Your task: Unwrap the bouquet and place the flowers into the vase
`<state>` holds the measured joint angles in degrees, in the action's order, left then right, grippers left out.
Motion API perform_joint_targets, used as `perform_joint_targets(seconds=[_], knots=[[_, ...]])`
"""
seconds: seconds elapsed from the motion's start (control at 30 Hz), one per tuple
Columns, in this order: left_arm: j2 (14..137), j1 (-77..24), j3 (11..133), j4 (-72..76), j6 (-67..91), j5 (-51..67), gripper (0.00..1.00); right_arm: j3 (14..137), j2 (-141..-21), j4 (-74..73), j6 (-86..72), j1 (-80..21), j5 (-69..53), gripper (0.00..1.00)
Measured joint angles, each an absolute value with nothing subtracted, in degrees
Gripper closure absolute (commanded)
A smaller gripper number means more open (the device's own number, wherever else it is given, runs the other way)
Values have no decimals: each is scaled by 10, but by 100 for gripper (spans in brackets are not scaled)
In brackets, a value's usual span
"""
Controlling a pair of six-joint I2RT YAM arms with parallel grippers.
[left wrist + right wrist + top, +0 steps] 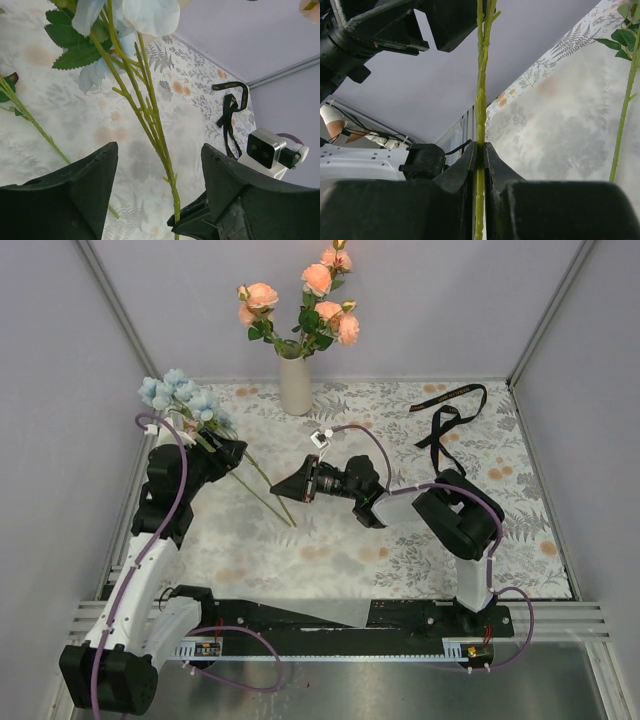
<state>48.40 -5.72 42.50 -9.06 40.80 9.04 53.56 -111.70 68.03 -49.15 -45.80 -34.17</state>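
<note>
Two pincers are working one stem. Nearest me, the right pincer (480,145) is pressed together on the lower end of the blue flower stem (480,75), pinching it squarely between its pads. Just beyond it, further up the same stem, the left pincer (159,146) stands spread, with a finger on either side and neither touching the stem that I can see. Above the left pincer sits the pale-blue flower head (180,395). A second green stem (30,119) runs off to that pincer's side, on or close above the worktop (300,560); I cannot tell which. Well beyond both pincers the vase (295,385) stands upright at the far edge, with the peach roses (318,280) already in it. The black ribbon (229,106) lies beyond the right pincer, off to its outer side.

I judge the stem light, thin and wiry rather than limp, with a smooth plastic skin that could twist or slip in a narrow pinch. The head looks top-heavy, so I'd take hold mid-stem, under the leaves, never on the petals.

The right wrist view proves the pinch but shows nothing of the vase. The left wrist view shows the gap either side of the stem. Only the top view gives me the vase and how far the bloom has to travel.
</note>
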Motion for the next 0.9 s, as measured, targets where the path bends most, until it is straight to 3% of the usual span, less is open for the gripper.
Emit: perform_joint_targets(seconds=[0.23,0.4,0.6,0.67,0.77,0.9], knots=[[505,-57,425,-54,399,106,38,509,-1104,697,-499,-458,-342,100],[533,-56,425,-29,395,125,58,494,-1104,711,-505,-458,-342,100],[549,-56,416,-11,399,140,90,481,-1103,721,-512,-458,-341,99],[554,-57,416,-4,403,148,100,477,-1103,722,-513,-458,-341,95],[560,-57,416,1,404,165,100,470,-1100,721,-512,-458,-339,90],[568,-57,420,1,399,180,100,460,-1088,711,-510,-458,-335,61]])
